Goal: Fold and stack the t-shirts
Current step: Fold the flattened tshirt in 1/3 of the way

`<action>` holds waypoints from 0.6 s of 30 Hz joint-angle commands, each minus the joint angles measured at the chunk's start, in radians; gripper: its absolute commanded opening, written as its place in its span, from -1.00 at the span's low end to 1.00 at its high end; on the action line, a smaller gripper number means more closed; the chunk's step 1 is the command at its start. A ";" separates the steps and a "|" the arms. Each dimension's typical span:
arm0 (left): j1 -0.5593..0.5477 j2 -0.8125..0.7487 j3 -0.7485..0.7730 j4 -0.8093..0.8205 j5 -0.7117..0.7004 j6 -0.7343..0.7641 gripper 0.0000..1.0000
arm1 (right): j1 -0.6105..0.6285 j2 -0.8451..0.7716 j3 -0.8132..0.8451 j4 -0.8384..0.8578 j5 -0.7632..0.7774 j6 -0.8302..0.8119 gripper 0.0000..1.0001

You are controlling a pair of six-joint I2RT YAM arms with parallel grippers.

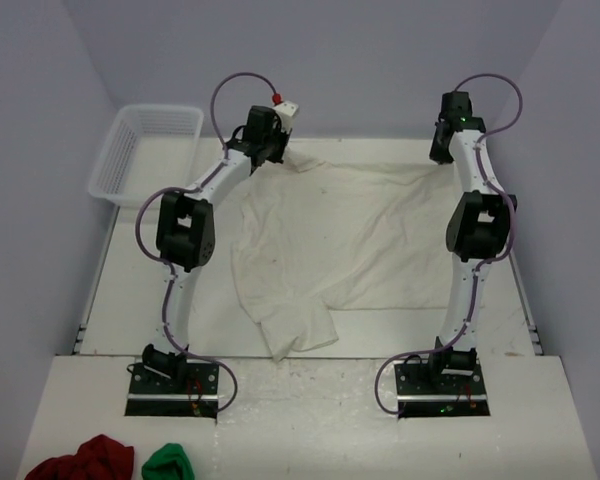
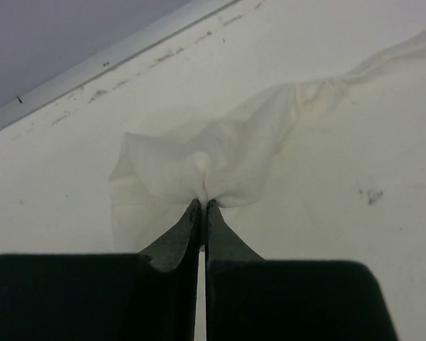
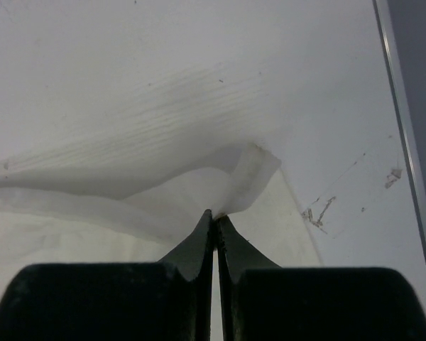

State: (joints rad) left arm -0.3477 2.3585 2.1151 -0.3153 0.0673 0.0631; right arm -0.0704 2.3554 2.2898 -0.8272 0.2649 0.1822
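One off-white t-shirt point(image 1: 340, 240) lies spread and wrinkled across the middle of the table, with a sleeve trailing toward the near edge. My left gripper point(image 1: 278, 152) is at its far left corner. In the left wrist view the gripper point(image 2: 202, 203) is shut on a bunched bit of the shirt point(image 2: 220, 153), and a twisted strip of cloth runs off to the upper right. My right gripper point(image 1: 441, 154) is at the far right corner. In the right wrist view it point(image 3: 214, 215) is shut on a folded edge of the shirt point(image 3: 128, 156), lifted slightly off the table.
A white mesh basket point(image 1: 145, 150) stands at the far left corner. A dark red cloth bundle point(image 1: 82, 460) and a small green bundle point(image 1: 168, 465) lie on the front ledge at the near left. The table's right rail point(image 3: 405, 142) runs close to the right gripper.
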 commanded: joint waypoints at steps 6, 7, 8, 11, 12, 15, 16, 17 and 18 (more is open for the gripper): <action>-0.088 -0.235 -0.227 0.024 -0.142 -0.095 -1.00 | 0.004 -0.068 -0.055 -0.049 -0.043 0.026 -1.00; -0.099 -0.273 -0.278 0.033 -0.144 -0.107 -1.00 | 0.003 -0.077 -0.053 -0.053 -0.047 0.036 -1.00; -0.106 -0.292 -0.305 0.057 -0.150 -0.135 -1.00 | 0.003 -0.080 -0.047 -0.061 -0.047 0.043 -1.00; -0.155 -0.361 -0.392 0.085 -0.196 -0.160 -1.00 | 0.006 -0.102 -0.059 -0.062 -0.053 0.056 -1.00; -0.174 -0.378 -0.415 0.096 -0.225 -0.160 -1.00 | 0.006 -0.108 -0.076 -0.053 -0.056 0.056 -1.00; -0.241 -0.433 -0.486 0.122 -0.280 -0.157 -1.00 | 0.007 -0.113 -0.085 -0.055 -0.062 0.056 -1.00; -0.253 -0.444 -0.504 0.119 -0.282 -0.167 -1.00 | 0.007 -0.113 -0.085 -0.055 -0.062 0.056 -1.00; -0.261 -0.447 -0.512 0.117 -0.285 -0.172 -1.00 | 0.007 -0.111 -0.087 -0.056 -0.062 0.057 -1.00; -0.266 -0.453 -0.527 0.116 -0.306 -0.180 -1.00 | 0.007 -0.113 -0.089 -0.055 -0.062 0.057 -1.00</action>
State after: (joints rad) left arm -0.5880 1.9526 1.6272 -0.2478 -0.1719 -0.0776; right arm -0.0662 2.3138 2.2059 -0.8761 0.2153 0.2249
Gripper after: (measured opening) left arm 0.008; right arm 0.007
